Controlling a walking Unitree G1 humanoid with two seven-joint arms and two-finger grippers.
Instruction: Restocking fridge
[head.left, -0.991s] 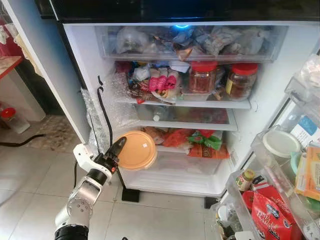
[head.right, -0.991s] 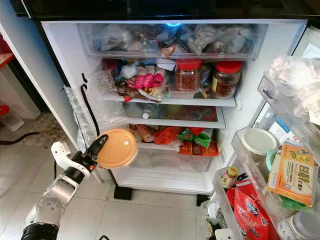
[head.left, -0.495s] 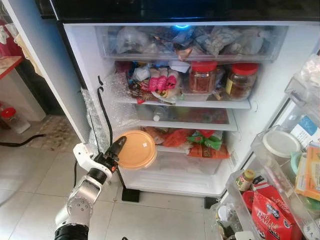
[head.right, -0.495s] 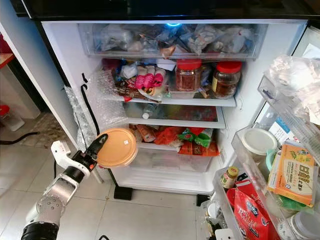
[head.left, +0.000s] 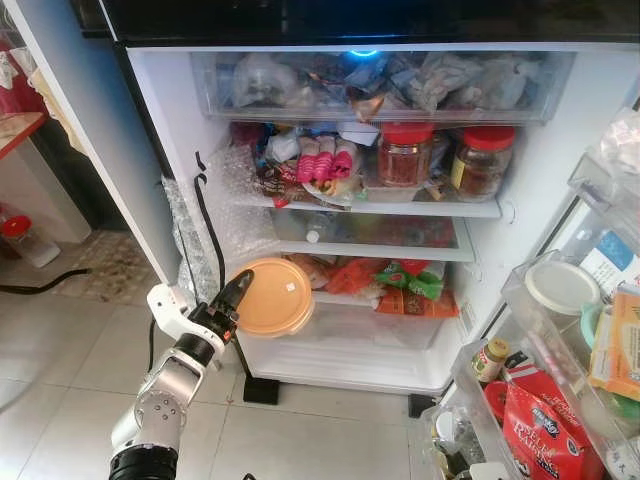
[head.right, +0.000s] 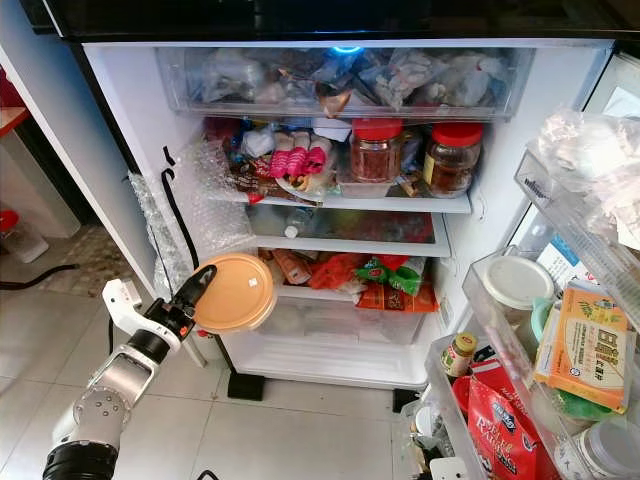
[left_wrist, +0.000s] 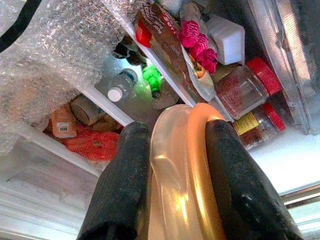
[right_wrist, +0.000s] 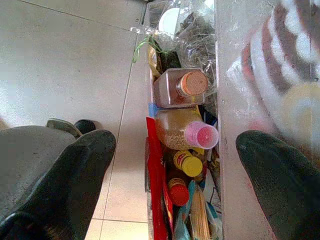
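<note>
Left end effector (head.left: 232, 300) clamping orange-lidded container (head.left: 272, 298) — before open fridge (head.left: 520, 215)

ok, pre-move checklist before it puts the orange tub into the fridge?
1. Grip: left gripper shut on the tub, fingers clamping its rim on both sides. Ok.
2. Tub lid: looks seated, no gap seen. Ok.
3. Free slot: the fridge's bottom space, under the red and green bags, is empty. Ok.
4. Path: bubble wrap and a black cable hang at the fridge's left wall, close to the arm. Not ok.
5. Right gripper: open, held over the door bin bottles. Ok.
6. Tub contents or weight: cannot tell.
</note>
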